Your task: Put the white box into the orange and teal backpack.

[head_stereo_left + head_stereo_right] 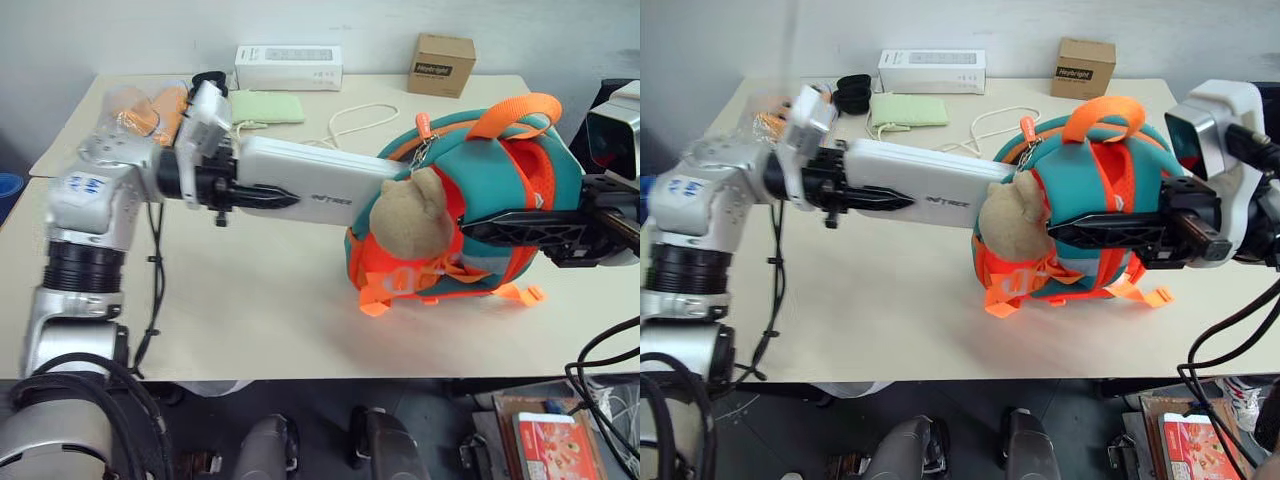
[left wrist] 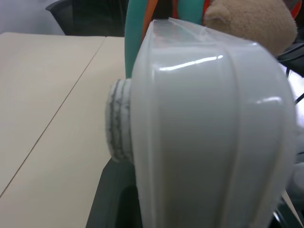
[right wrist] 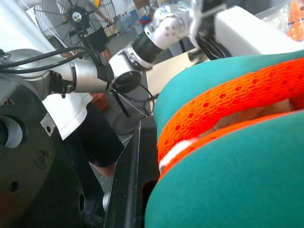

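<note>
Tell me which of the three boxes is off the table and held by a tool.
The white box, glossy with rounded corners, gripped by the left tool and pointing at the backpack. The white carton and brown cardboard box sit at the table's far edge.

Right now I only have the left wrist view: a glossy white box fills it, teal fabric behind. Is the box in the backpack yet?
Observer: Not fully. The glossy white oblong box has its far end at the top of the orange and teal child's backpack, behind the beige plush toy.
Operator: Who holds the backpack?
Observer: The right claw is shut on the backpack's side.
Operator: Left claw grip okay?
Observer: The left claw grips the box's near end, box roughly level above the beige table.
</note>
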### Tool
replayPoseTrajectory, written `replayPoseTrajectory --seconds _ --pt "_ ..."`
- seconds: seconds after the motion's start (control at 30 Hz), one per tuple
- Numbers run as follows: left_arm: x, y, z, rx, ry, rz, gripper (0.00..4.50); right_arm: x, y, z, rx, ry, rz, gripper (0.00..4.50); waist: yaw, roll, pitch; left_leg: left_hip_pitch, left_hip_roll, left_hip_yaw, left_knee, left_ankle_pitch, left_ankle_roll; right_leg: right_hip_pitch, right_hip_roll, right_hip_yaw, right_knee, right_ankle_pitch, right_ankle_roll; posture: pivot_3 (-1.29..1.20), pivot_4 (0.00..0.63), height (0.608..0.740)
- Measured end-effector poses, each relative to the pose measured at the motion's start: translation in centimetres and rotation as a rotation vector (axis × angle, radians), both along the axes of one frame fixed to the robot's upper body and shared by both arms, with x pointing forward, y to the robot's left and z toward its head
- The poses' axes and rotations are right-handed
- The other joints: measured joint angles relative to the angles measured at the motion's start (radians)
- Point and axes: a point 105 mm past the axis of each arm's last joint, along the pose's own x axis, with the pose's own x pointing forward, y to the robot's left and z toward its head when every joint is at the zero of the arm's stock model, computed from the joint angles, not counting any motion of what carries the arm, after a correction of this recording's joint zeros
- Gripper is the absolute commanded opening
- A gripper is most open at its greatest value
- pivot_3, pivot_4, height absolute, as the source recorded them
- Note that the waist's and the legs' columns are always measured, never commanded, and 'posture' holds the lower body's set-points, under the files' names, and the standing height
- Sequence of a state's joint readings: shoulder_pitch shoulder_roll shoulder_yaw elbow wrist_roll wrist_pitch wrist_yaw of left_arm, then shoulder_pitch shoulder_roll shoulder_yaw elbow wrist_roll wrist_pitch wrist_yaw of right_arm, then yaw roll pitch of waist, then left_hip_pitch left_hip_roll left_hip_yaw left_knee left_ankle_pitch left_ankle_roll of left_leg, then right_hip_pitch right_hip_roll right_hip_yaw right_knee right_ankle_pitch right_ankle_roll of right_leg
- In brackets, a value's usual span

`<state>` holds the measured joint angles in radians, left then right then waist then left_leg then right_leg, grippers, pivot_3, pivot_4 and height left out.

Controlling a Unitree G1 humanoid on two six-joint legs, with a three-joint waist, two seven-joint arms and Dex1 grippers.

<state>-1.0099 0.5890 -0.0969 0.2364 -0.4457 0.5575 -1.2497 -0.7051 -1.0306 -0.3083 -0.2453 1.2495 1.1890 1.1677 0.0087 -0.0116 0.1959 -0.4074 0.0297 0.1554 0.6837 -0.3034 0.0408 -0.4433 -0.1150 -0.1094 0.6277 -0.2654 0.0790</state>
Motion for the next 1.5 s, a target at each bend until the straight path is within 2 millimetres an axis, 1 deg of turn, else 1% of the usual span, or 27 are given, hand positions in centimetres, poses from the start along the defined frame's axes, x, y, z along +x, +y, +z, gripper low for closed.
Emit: replayPoseTrajectory --seconds 0.03,0.1,0.23,0.27,0.33,0.4,0.43,0.53,0.57,0.63,0.7,0.77,0.8,0.83,0.9,0.93,1.0,1.03,1.1,1.13,1.2,1.27,1.33,1.43,1.5 --pt "0.1 -1.1 -0.4 -0.002 -0.004 -0.011 1.25 0.0 0.1 -0.1 -0.010 -0.013 0.006 0.02 0.001 0.000 0.000 0.000 0.000 0.000 0.000 0.000 0.000 0.000 0.000 0.000 0.000 0.000 0.000 0.00 0.150 0.740" --pt "-0.2 -4.2 -1.1 -0.024 0.000 -0.053 1.25 0.1 0.6 -0.5 -0.033 -0.037 0.021 0.02 0.004 0.000 0.000 0.000 0.000 0.000 0.000 0.000 0.001 0.000 0.000 0.000 0.000 0.001 0.001 0.00 0.150 0.740" --pt "-0.1 -9.3 -1.3 -0.046 -0.018 -0.081 1.25 0.5 1.3 -0.8 -0.051 -0.067 0.040 0.02 0.009 -0.001 0.000 0.000 -0.001 0.001 0.001 0.000 0.001 0.000 0.000 -0.001 -0.001 0.001 0.002 0.00 0.150 0.740" --pt "0.0 -10.5 -1.3 -0.041 -0.035 -0.084 1.25 0.6 1.5 -0.9 -0.053 -0.070 0.047 0.02 0.010 -0.001 0.000 0.000 0.000 0.001 0.001 0.000 0.001 0.000 0.000 -0.001 -0.002 0.001 0.002 0.00 0.150 0.740" --pt "0.1 -12.0 -1.4 -0.036 -0.056 -0.082 1.25 0.7 1.6 -0.9 -0.047 -0.085 0.042 0.02 0.010 0.000 0.000 0.000 0.000 0.002 0.001 0.000 0.001 0.000 0.000 -0.001 -0.002 0.001 0.002 0.00 0.150 0.740" --pt "0.4 -12.6 -1.7 -0.030 -0.066 -0.071 2.00 1.2 1.7 -0.9 -0.042 -0.105 0.013 0.00 0.007 0.000 0.000 0.001 0.000 0.002 0.001 0.000 0.001 -0.001 0.000 -0.001 -0.002 0.001 0.001 0.00 0.150 0.740" --pt "0.4 -12.5 -1.7 -0.027 -0.070 -0.068 2.15 1.5 1.7 -0.9 -0.041 -0.116 -0.005 0.00 0.006 0.000 0.000 0.001 0.000 0.002 0.001 0.000 0.001 -0.001 0.000 -0.001 -0.001 0.001 0.001 0.00 0.150 0.740" --pt "0.9 -11.4 -1.6 -0.018 -0.068 -0.036 3.00 2.1 1.8 -1.3 -0.043 -0.130 -0.048 0.00 0.002 0.000 0.000 0.001 0.001 0.002 0.001 0.000 0.001 -0.001 0.000 -0.001 -0.001 0.001 0.001 0.00 0.150 0.740" --pt "1.0 -10.7 -1.6 -0.021 -0.058 -0.019 3.29 2.1 1.8 -1.5 -0.048 -0.129 -0.055 0.00 0.000 0.000 0.000 0.001 0.001 0.002 0.001 0.000 0.001 -0.001 0.000 -0.001 -0.001 0.001 0.001 0.00 0.150 0.740" --pt "0.9 -8.5 -1.3 -0.025 -0.026 0.009 3.88 2.1 1.7 -2.1 -0.055 -0.114 -0.076 0.00 -0.008 0.000 0.000 0.001 0.001 0.002 0.000 0.000 0.001 -0.001 -0.001 0.000 0.000 0.001 0.001 0.00 0.150 0.740" --pt "0.3 -6.9 -0.8 -0.042 0.005 0.007 4.42 2.2 1.6 -2.6 -0.058 -0.101 -0.096 0.00 -0.012 0.000 0.000 0.001 0.001 0.002 0.000 0.000 0.001 -0.001 0.000 0.000 0.001 0.001 0.001 0.00 0.150 0.740" --pt "-0.7 -4.9 -0.3 -0.049 0.042 -0.010 4.48 2.5 1.7 -2.9 -0.056 -0.099 -0.122 0.00 -0.015 0.000 0.000 0.001 0.002 0.002 0.000 0.000 0.001 -0.001 0.000 0.001 0.001 0.001 0.001 0.00 0.150 0.740" --pt "-1.5 -3.6 0.0 -0.055 0.069 -0.033 4.48 2.7 1.6 -3.4 -0.059 -0.091 -0.144 0.00 -0.016 0.000 0.000 0.001 0.002 0.002 0.000 0.000 0.000 -0.001 0.000 0.002 0.001 0.001 0.001 0.00 0.150 0.740" --pt "-2.1 -2.6 0.3 -0.061 0.090 -0.051 4.48 3.0 1.6 -3.8 -0.063 -0.081 -0.165 0.00 -0.015 0.000 0.000 0.001 0.002 0.001 0.000 0.000 0.000 -0.001 0.001 0.001 0.001 0.001 0.001 0.00 0.150 0.740" --pt "-3.2 -0.4 1.5 -0.078 0.125 -0.070 4.48 3.7 1.4 -4.6 -0.073 -0.064 -0.220 0.00 -0.012 0.000 0.000 0.001 0.001 0.001 0.000 0.000 0.000 -0.001 0.000 0.001 0.001 0.001 0.001 0.00 0.150 0.740" --pt "-3.6 0.4 2.4 -0.099 0.127 -0.073 4.48 4.0 1.4 -4.6 -0.069 -0.063 -0.234 0.00 -0.008 0.000 0.000 0.001 0.000 0.001 0.001 0.000 0.000 0.000 0.000 0.002 0.000 0.001 0.001 0.00 0.150 0.740" --pt "-4.3 1.3 3.6 -0.134 0.136 -0.079 4.48 4.4 1.5 -4.5 -0.054 -0.066 -0.254 0.00 -0.005 0.000 0.000 0.001 0.000 -0.001 0.001 0.000 0.001 0.001 0.000 0.002 0.000 0.001 0.001 0.00 0.150 0.740" --pt "-4.8 1.6 4.5 -0.166 0.129 -0.088 4.48 4.7 1.6 -4.5 -0.045 -0.070 -0.275 0.00 -0.003 0.000 0.000 0.001 -0.001 -0.001 0.002 0.000 0.001 0.002 -0.001 0.002 0.000 0.001 0.001 0.00 0.150 0.740" --pt "-5.2 1.2 5.3 -0.188 0.091 -0.083 4.48 5.3 1.8 -4.5 -0.034 -0.077 -0.308 0.00 0.002 0.000 0.000 0.001 -0.001 -0.003 0.002 0.000 0.001 0.004 -0.001 0.003 0.000 0.001 0.002 0.00 0.150 0.740" --pt "-5.1 0.8 5.2 -0.191 0.079 -0.069 4.48 5.4 1.9 -4.6 -0.036 -0.076 -0.314 0.00 0.005 0.000 0.000 0.001 -0.001 -0.004 0.002 0.000 0.001 0.004 -0.001 0.003 0.000 0.001 0.002 0.00 0.150 0.740" --pt "-4.9 0.3 4.7 -0.203 0.084 -0.044 4.48 5.5 2.1 -4.8 -0.038 -0.072 -0.318 0.00 0.007 0.000 0.000 0.001 -0.001 -0.004 0.002 0.000 0.001 0.005 0.000 0.003 0.000 0.001 0.002 0.00 0.150 0.740" --pt "-4.9 -0.5 3.7 -0.208 0.104 -0.035 4.48 5.7 2.2 -5.0 -0.043 -0.071 -0.328 0.00 0.007 0.000 0.000 0.001 -0.001 -0.004 0.002 0.000 0.001 0.005 0.000 0.003 0.000 0.002 0.002 0.00 0.150 0.740" --pt "-5.3 -1.1 2.9 -0.175 0.097 -0.019 4.48 5.8 2.2 -5.0 -0.046 -0.073 -0.339 0.00 0.005 0.000 0.000 0.001 -0.001 -0.004 0.002 0.000 0.001 0.004 0.000 0.003 0.000 0.002 0.002 0.00 0.150 0.740" --pt "-7.1 -1.5 2.3 -0.093 0.049 -0.039 4.48 5.8 2.2 -5.0 -0.046 -0.068 -0.343 0.00 0.000 0.000 0.000 0.001 0.000 -0.004 0.001 0.000 0.001 0.004 0.000 0.004 0.000 0.001 0.002 0.00 0.150 0.740" --pt "-7.9 -1.7 2.1 -0.049 0.014 -0.054 4.48 5.8 2.2 -5.1 -0.047 -0.056 -0.344 0.00 -0.004 0.000 0.000 0.001 0.000 -0.004 0.001 0.001 0.001 0.005 0.000 0.004 0.000 0.001 0.002 0.00 0.150 0.740"
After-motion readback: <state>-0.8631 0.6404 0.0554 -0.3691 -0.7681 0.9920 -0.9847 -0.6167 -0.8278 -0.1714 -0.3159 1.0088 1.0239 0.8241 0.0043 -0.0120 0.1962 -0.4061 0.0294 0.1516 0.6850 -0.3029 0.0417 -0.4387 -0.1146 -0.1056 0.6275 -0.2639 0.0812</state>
